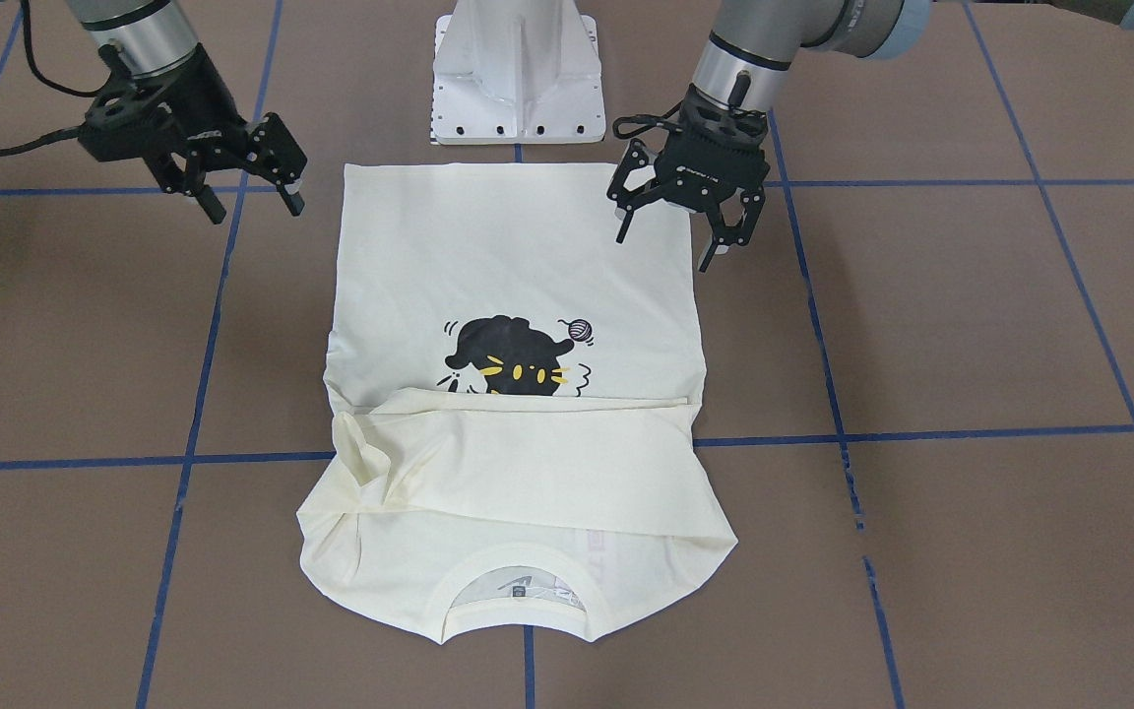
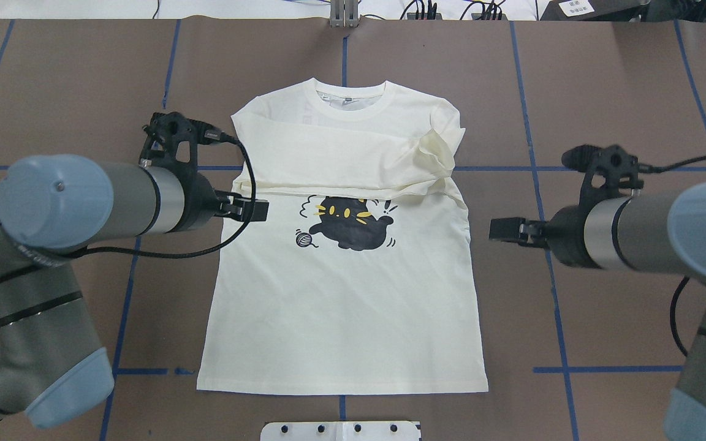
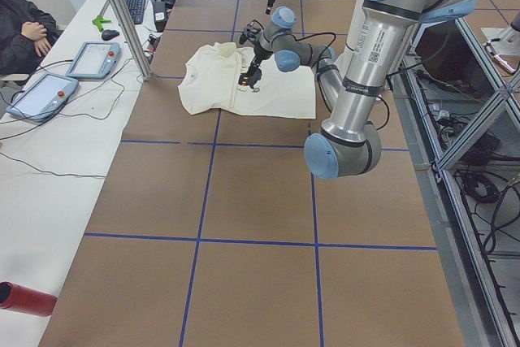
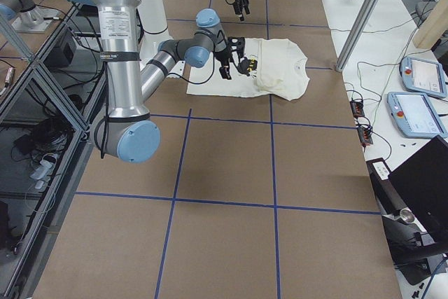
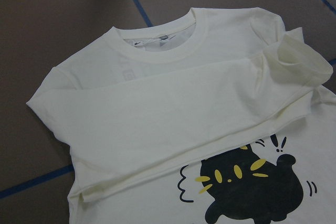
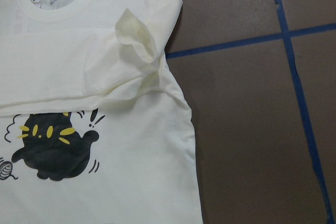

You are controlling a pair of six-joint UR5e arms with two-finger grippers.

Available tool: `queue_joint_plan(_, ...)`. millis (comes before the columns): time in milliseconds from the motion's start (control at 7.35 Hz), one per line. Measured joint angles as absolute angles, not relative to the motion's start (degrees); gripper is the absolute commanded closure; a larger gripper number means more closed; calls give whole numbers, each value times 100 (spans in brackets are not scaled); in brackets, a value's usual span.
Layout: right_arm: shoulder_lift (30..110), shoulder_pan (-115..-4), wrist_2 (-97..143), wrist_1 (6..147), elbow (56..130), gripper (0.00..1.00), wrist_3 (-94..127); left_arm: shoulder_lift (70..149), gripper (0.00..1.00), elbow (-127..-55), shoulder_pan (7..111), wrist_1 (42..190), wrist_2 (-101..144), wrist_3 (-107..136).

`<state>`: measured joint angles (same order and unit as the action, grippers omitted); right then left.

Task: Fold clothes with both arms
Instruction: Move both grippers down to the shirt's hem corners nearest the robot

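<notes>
The cream-white T-shirt lies flat on the brown table, cat print up, neck away from the robot. Both long sleeves are folded across the chest. My left gripper is open and empty, raised over the shirt's side edge near mid-body; in the overhead view it is at the shirt's left edge. My right gripper is open and empty, raised over bare table beside the shirt's other side. Both wrist views show the shirt and no fingers.
The white pedestal base stands just behind the hem. Blue tape lines grid the table. A seated person, teach pendants and a metal post are along the far bench.
</notes>
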<state>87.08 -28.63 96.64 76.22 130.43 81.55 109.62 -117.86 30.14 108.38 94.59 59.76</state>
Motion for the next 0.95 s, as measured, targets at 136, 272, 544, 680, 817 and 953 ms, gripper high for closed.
queue_joint_plan(136,8896,-2210,9044,7573,13260,1,8804,10549,0,-11958,2724,11206,9438,6601)
queue_joint_plan(272,9119,-1655,8476,7335,13389,4,9390,10165,2,-12035,2381,11604,9331,7232)
queue_joint_plan(544,9933,-877,7712,6278,13459,6,10169,9306,53,-12063,1547,12476,8714,8421)
queue_joint_plan(680,10172,-685,7535,6016,13459,6,10468,9041,53,-12048,1226,12688,8539,9073)
queue_joint_plan(817,10293,-541,7354,5918,13458,5,10650,8932,51,-12015,991,12605,8466,9545)
queue_joint_plan(953,10349,-440,7232,5890,13454,4,10729,8909,51,-11975,815,12370,8410,9758)
